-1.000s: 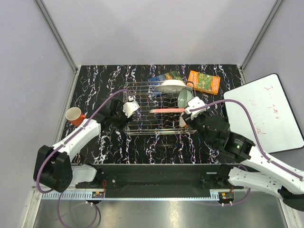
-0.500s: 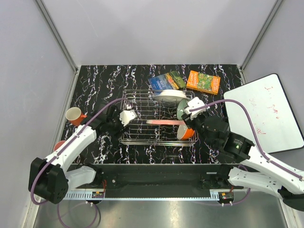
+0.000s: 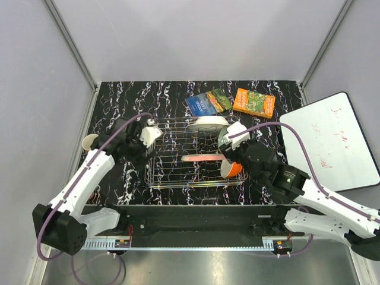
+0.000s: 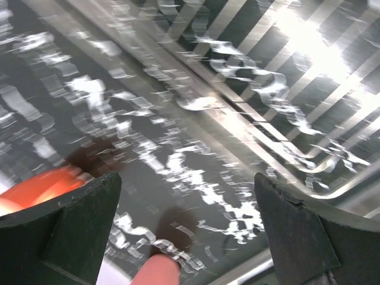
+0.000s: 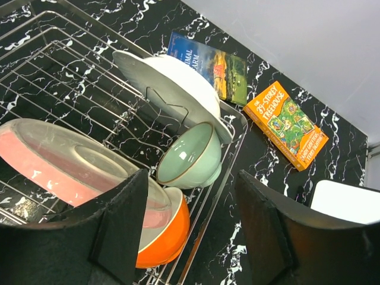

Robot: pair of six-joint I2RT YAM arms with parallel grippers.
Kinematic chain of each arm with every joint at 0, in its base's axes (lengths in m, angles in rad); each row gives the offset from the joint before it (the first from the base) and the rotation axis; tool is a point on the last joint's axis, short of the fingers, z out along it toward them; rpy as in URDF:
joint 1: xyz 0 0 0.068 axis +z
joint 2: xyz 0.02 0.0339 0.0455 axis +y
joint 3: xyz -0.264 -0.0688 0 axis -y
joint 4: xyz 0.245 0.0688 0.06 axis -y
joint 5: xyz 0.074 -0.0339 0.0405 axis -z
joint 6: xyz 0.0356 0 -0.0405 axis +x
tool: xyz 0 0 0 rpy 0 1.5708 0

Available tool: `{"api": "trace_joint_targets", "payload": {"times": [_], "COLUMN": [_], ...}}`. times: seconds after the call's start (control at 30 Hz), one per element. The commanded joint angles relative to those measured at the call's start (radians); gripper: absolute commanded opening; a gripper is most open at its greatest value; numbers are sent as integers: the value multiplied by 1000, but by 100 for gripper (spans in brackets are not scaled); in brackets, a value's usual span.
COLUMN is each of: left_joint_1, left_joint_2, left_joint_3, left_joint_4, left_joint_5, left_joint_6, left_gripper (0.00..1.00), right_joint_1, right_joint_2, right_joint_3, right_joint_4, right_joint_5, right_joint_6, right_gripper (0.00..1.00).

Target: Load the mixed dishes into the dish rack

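Observation:
The dish rack (image 3: 169, 161) sits flat on the black marbled table and holds most of the mixed dishes. The white plate (image 5: 172, 89) leans at its far end, and the pale green bowl (image 5: 190, 157) lies on its side against that plate. The pink plate (image 5: 65, 163) leans on the orange bowl (image 5: 169, 234). My right gripper (image 5: 191, 178) hovers open above the rack's right rim, holding nothing. My left gripper (image 4: 187, 196) is open over bare table beside the rack's left corner (image 4: 285, 107). The small reddish cup (image 3: 88, 141) stands left of the rack, partly hidden by my left arm.
Two printed books, one blue (image 3: 207, 102) and one orange (image 3: 254, 102), lie on the table behind the rack. A white board with red writing (image 3: 335, 139) lies at the right. Grey walls close in the table at the left, back and right.
The rack has come down flat and nearer the front edge. Both grippers have opened and let go of its sides. My left gripper has drawn back toward the far left.

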Motion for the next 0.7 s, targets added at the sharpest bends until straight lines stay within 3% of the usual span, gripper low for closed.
{"api": "trace_joint_targets", "payload": {"times": [0.0,0.23,0.33,0.43,0.67], "left_joint_1": [97,555,652,666,666], "left_joint_2": [-43,-1,58,99,194], "left_joint_3": [75,107,123,121,114], "left_joint_4": [0,9,24,58,141], "left_joint_5": [-100,19,52,49,27], "left_joint_6": [-16,108,127,117,120], "left_gripper": [99,99,98,91,90], "right_joint_1": [8,6,8,6,8], "right_joint_2": [8,28,24,18,-21], "right_joint_3": [20,88,97,97,68], "right_joint_4": [14,-54,-54,-57,-75], "right_joint_5": [-2,64,68,84,84], "right_joint_6": [41,101,97,96,143], "right_gripper": [72,77,76,74,68]}}
